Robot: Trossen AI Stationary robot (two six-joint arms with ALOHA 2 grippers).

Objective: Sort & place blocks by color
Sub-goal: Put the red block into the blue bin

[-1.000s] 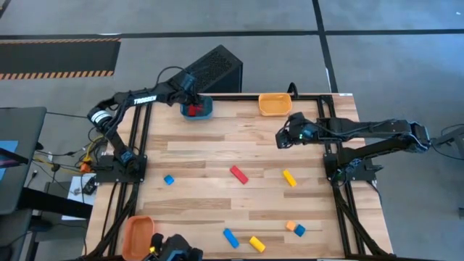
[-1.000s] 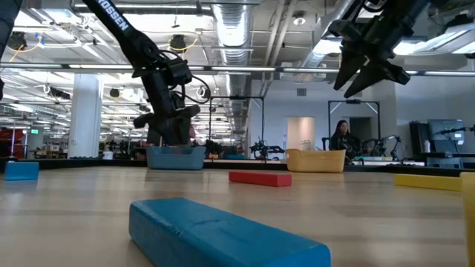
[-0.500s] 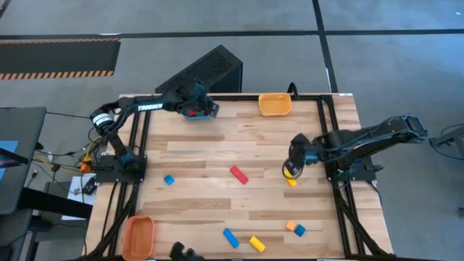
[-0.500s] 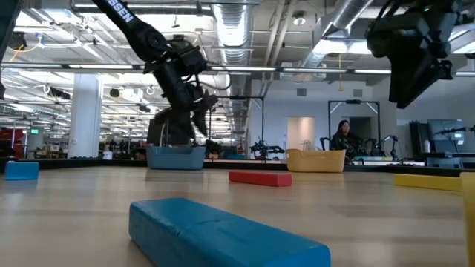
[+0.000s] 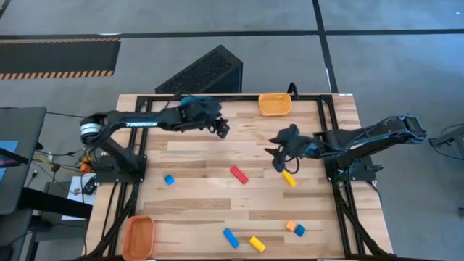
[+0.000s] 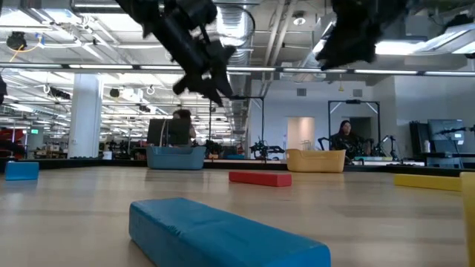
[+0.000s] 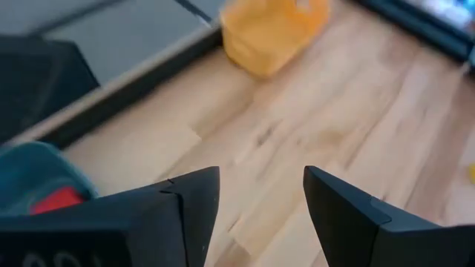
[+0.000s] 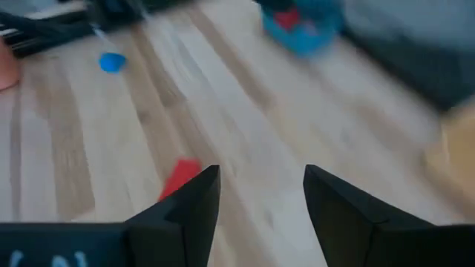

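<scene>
Wooden table (image 5: 196, 156) with black frame rails. Orange bin (image 5: 275, 104) at far edge, a second orange bin (image 5: 138, 235) at near left corner. Blue bin (image 6: 176, 156) at far side. Black perforated box (image 5: 206, 71) on the floor beyond. A person (image 6: 342, 138) in the room behind.

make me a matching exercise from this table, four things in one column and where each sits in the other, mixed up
Things:
1. red bar
2. orange bin
3. left gripper
4. yellow bar

Places:
A. far edge of the table, right of centre
B. just under the right gripper, right half
C. open above bare wood near the blue bin
D. middle of the table, lying flat

Pairs: 1-D, 2-A, 3-C, 4-B
</scene>
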